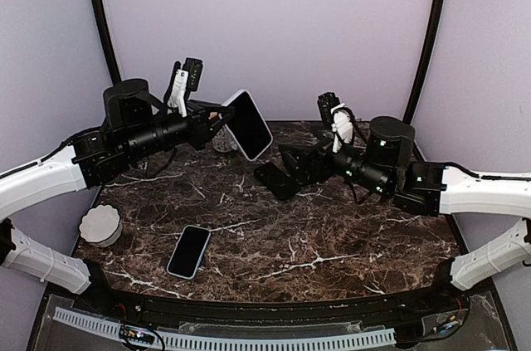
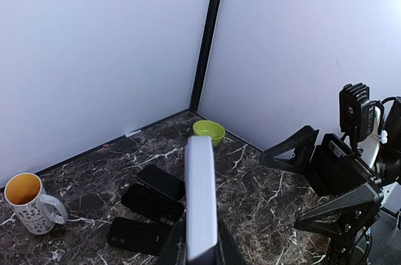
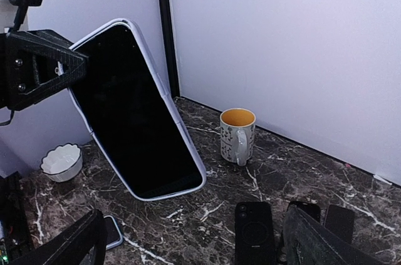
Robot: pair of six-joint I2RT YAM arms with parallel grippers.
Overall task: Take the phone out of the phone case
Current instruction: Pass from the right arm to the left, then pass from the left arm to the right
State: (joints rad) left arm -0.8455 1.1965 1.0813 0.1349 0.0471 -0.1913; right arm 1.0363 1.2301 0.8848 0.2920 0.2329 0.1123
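Phone (image 3: 141, 111) face-on in right wrist view, edge-on in left, left claw (image 2: 200, 247) pinching it, right claw (image 1: 280, 170) wide apart.

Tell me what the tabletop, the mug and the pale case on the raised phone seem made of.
Tabletop: likely polished marble or a marble-look laminate, dark brown with white veins and a faint sheen.
Mug: probably glazed ceramic, white patterned outside, yellow inside, with a slight gloss.
Case: seems matte plastic or silicone; its pale rounded edge shows no glare.
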